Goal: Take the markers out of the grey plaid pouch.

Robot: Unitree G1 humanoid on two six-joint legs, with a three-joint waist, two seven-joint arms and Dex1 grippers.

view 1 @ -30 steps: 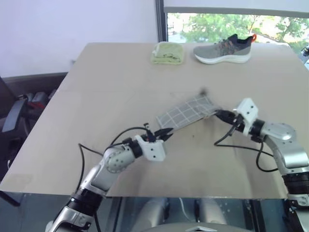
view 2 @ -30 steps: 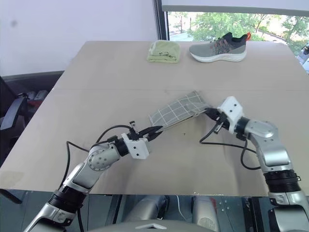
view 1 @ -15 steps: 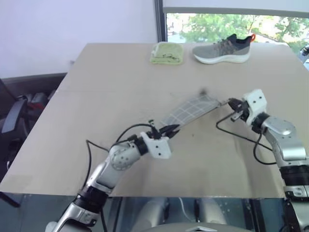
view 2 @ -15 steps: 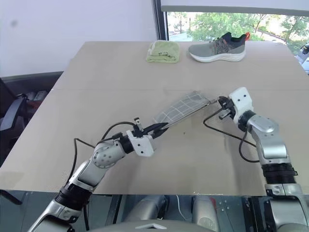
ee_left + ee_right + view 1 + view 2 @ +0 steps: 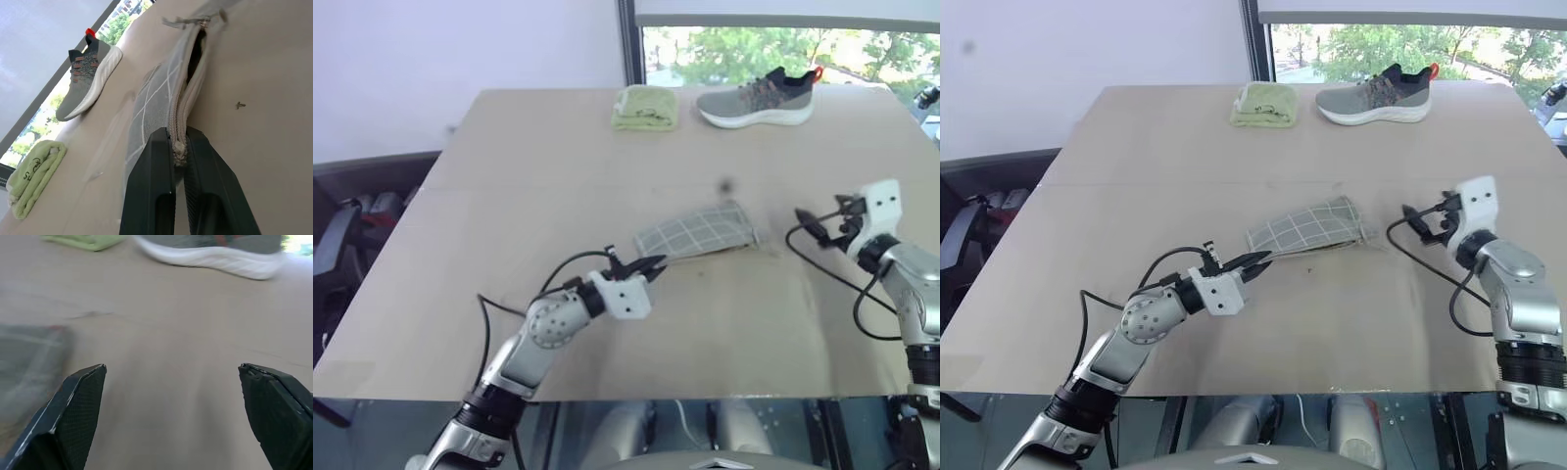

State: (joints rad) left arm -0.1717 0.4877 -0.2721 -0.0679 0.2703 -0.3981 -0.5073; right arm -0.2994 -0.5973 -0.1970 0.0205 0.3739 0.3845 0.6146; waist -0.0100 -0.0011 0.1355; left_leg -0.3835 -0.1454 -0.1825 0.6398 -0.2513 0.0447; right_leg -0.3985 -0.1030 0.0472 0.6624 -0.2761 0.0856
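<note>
Grey plaid pouch (image 5: 700, 233): flat soft fabric, grey with thin white grid lines, lying near the middle of the tan table (image 5: 509, 176), long axis running from near-left to far-right. Zipper edge seen close in the left wrist view, parted into a dark slit toward the far end, with the pull tab lying at that far end. No markers visible; inside of the pouch too dark to tell.

Left gripper (image 5: 651, 266) clamped tight on the near-left corner of the pouch, the zipper end pinched between its two black fingers (image 5: 151, 196). Right gripper (image 5: 1420, 217) spread wide and holding nothing, hovering just off the pouch's far-right end, apart from it, pointing back toward it.

At the far edge of the table, well apart from the pouch: folded yellow-green cloth (image 5: 645, 108) and, beside it, a grey sneaker (image 5: 756, 98) with white sole and orange heel tab. Small dark speck (image 5: 724, 185) on the table just beyond the pouch. Window with green trees behind the table.
</note>
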